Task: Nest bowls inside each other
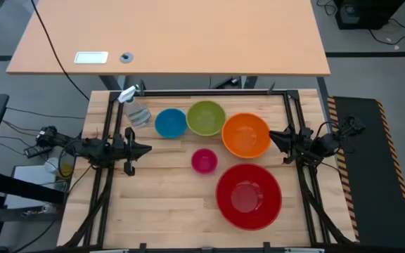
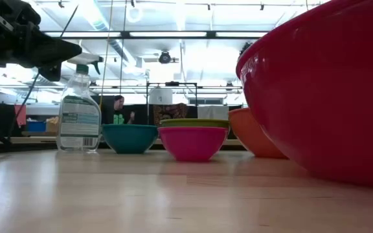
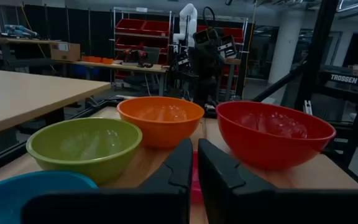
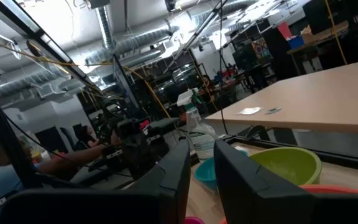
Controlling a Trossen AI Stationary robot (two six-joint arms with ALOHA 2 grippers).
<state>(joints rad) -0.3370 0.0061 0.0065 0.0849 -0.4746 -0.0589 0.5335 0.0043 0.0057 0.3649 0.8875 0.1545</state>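
Five bowls stand apart on their bases on the wooden table: blue [image 1: 170,122], lime green [image 1: 206,117], orange [image 1: 246,134], small pink [image 1: 204,161] and the large red one [image 1: 248,195] nearest the front. My left gripper [image 1: 146,149] hovers at the table's left, shut and level, pointing toward the pink bowl and well short of it. My right gripper [image 1: 271,135] hovers level at the right, close beside the orange bowl's rim. Its fingers [image 4: 202,155] stand a narrow gap apart with nothing between them.
A clear spray bottle [image 1: 136,109] with a white nozzle stands at the far left, beside the blue bowl. A dark frame [image 1: 209,92] runs round the table's edges. Bare wood lies at the near left [image 1: 160,211]. A person [image 2: 118,110] sits far behind the table.
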